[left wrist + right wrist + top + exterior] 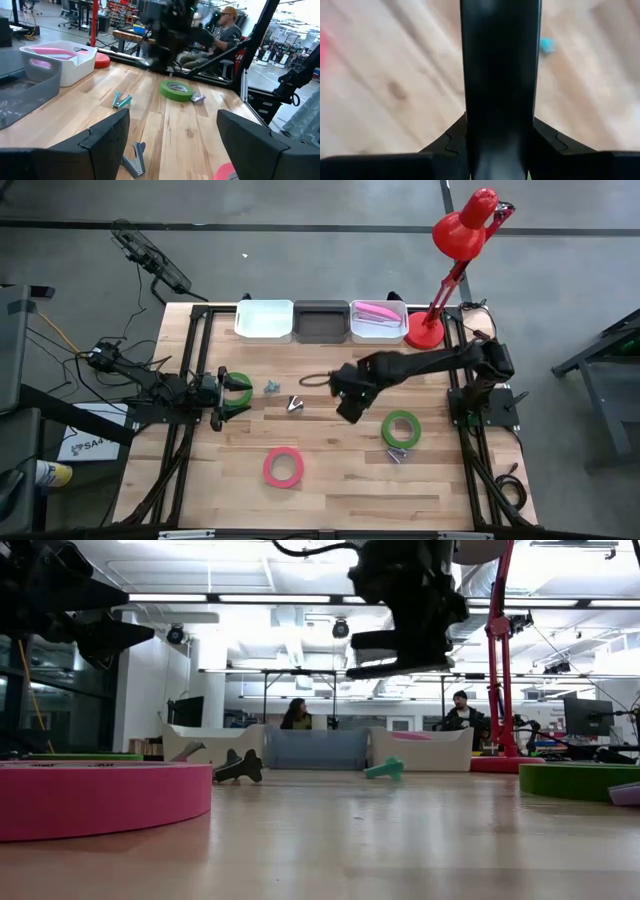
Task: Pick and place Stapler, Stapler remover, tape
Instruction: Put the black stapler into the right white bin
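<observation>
While raised mid-table, right end effector (350,408) grips a black stapler (500,75).

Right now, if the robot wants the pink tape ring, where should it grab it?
Probably across the band of the pink tape roll, coming straight down from above. It lies flat on the table with its open centre facing up, so one finger could drop into the hole and the other outside the rim. Nothing touches it. The left gripper, hanging above the table's left side, looks nearest.
</observation>
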Motion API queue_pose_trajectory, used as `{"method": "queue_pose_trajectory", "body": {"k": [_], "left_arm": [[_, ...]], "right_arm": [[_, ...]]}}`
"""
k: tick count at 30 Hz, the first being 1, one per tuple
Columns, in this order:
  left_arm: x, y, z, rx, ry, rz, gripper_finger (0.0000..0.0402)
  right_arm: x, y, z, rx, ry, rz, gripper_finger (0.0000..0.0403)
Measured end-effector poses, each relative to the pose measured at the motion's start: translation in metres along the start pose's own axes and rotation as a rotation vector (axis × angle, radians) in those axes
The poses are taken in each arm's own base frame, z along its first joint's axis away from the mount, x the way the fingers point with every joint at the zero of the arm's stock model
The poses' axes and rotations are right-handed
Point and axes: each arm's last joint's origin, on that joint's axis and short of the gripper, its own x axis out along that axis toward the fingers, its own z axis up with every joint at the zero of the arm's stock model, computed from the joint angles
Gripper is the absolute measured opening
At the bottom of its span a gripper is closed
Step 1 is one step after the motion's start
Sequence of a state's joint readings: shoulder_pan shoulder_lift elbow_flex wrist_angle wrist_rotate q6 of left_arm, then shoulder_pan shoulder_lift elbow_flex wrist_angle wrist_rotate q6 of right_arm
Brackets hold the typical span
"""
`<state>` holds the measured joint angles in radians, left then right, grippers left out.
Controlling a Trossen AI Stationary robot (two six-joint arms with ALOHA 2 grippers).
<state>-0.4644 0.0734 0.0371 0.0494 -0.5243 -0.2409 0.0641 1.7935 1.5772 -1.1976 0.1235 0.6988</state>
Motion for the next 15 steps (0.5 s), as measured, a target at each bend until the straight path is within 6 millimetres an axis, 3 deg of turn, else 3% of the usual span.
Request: {"method": "queue_pose_trajectory", "body": {"k": [9,15], "left_arm": [[0.000,0.000,0.000,0.000,0.000,0.000,0.0296],[0.000,0.000,0.000,0.000,0.000,0.000,0.0296]], "right_arm": [[-0.029,-0.065,0.013,-0.050,-0.005,-0.091,0.0123],[-0.031,-0.109,0.025,-0.191,0.058,-0.143,0.0123]]}}
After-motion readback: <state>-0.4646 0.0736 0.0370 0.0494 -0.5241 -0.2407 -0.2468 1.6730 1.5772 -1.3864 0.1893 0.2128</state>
